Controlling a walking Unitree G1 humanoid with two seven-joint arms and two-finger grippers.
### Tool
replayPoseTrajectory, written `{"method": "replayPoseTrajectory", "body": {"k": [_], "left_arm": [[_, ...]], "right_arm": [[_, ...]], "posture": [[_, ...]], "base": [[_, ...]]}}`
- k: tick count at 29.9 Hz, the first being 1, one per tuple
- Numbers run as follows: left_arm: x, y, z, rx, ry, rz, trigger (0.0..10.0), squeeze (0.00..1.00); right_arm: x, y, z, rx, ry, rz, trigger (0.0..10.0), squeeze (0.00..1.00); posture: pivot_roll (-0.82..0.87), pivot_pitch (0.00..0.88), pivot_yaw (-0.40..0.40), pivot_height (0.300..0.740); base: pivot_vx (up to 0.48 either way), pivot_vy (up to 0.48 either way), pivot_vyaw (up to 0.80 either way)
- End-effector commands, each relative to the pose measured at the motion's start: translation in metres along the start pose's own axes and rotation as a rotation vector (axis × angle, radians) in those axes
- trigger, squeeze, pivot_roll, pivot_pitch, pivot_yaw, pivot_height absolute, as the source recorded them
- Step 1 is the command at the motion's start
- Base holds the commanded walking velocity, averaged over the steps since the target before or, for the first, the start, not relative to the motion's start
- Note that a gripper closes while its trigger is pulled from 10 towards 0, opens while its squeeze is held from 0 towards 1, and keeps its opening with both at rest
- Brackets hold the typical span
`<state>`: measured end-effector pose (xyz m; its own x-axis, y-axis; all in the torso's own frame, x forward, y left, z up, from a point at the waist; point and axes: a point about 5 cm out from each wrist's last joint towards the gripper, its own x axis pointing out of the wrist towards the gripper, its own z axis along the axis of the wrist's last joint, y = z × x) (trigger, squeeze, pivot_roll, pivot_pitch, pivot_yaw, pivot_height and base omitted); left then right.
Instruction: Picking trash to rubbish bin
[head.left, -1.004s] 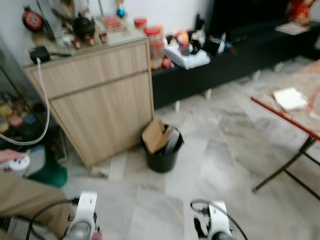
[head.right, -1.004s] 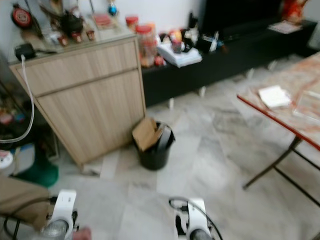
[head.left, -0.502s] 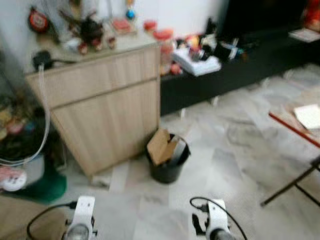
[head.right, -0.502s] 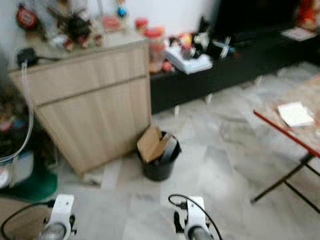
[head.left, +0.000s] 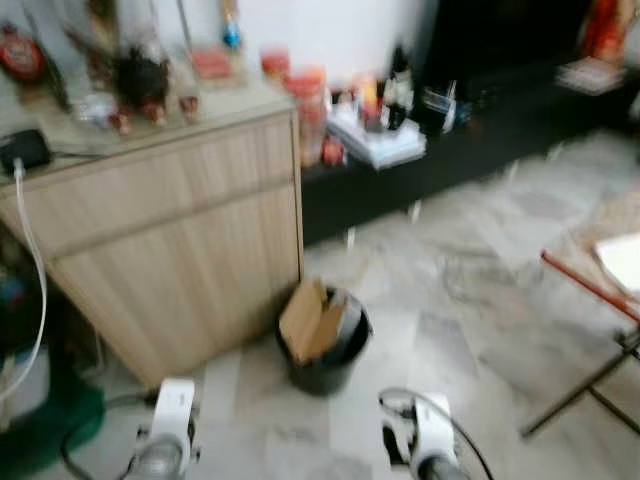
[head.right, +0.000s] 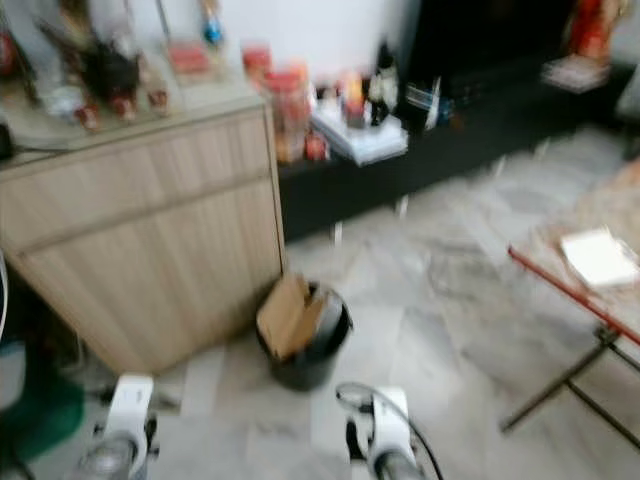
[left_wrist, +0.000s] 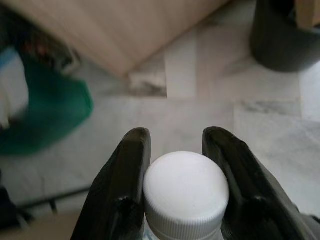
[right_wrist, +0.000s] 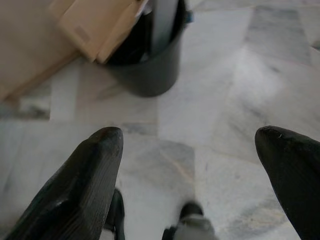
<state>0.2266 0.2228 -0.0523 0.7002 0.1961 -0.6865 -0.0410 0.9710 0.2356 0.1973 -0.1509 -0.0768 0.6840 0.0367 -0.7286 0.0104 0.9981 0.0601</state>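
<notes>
Left wrist view shows the left gripper (left_wrist: 182, 150) with its two black fingers (left_wrist: 127, 165) squeezed tight on a bottle with a white cap (left_wrist: 185, 187), held above the grey marble floor (left_wrist: 210, 110). The right gripper (right_wrist: 192, 145) has its fingers spread wide with nothing between them, and it hangs over the floor near the black rubbish bin (right_wrist: 150, 65). From the head, the blurry picture shows the bin (head.left: 325, 345) standing on the floor just beside the corner of a wooden cabinet (head.left: 170, 230), with a brown cardboard piece (head.left: 305, 320) sticking out of it, and a red-edged worktop (head.left: 600, 280) well apart on the right.
</notes>
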Motion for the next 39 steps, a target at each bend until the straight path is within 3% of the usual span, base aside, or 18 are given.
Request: {"method": "replayPoseTrajectory", "body": {"k": [1,13,19,31,32,35,39], "left_arm": [[0.002,-0.01,0.014,-0.016,-0.05,-0.032,10.0,0.0],[0.004,-0.015,0.026,0.001,-0.087,-0.068,10.0,0.0],[0.004,-0.029,0.042,0.056,-0.146,-0.147,10.0,0.0],[0.005,-0.039,0.064,0.057,-0.211,-0.19,10.0,0.0],[0.005,-0.043,0.073,0.045,-0.232,-0.211,10.0,0.0],[0.004,-0.047,0.083,-0.006,-0.26,-0.247,10.0,0.0],[0.003,-0.053,0.096,-0.009,-0.295,-0.276,10.0,0.0]], "right_arm": [[-0.002,-0.011,-0.004,0.013,0.009,-0.035,10.0,0.0],[-0.002,-0.011,-0.002,0.008,0.0,-0.039,10.0,0.0],[-0.002,-0.012,-0.002,0.004,0.001,-0.04,10.0,0.0],[-0.001,-0.01,0.0,0.004,-0.004,-0.039,10.0,0.0],[-0.001,-0.01,0.0,0.002,-0.005,-0.039,10.0,0.0],[-0.001,-0.01,0.0,0.002,-0.006,-0.04,10.0,0.0],[-0.001,-0.01,0.0,0.002,-0.008,-0.04,10.0,0.0]], "posture": [[-0.05,0.028,0.027,0.74],[-0.06,0.02,0.032,0.74],[-0.06,0.011,0.035,0.74],[-0.06,0.0,0.04,0.74],[-0.06,0.0,0.042,0.74],[-0.06,0.0,0.044,0.74],[-0.06,0.0,0.044,0.74]], "base": [[0.439,0.0,-0.66],[0.441,0.0,0.0],[0.443,0.0,0.0],[0.442,0.0,0.0],[0.341,0.0,0.0],[0.0,0.0,0.0],[0.0,0.0,0.0]]}}
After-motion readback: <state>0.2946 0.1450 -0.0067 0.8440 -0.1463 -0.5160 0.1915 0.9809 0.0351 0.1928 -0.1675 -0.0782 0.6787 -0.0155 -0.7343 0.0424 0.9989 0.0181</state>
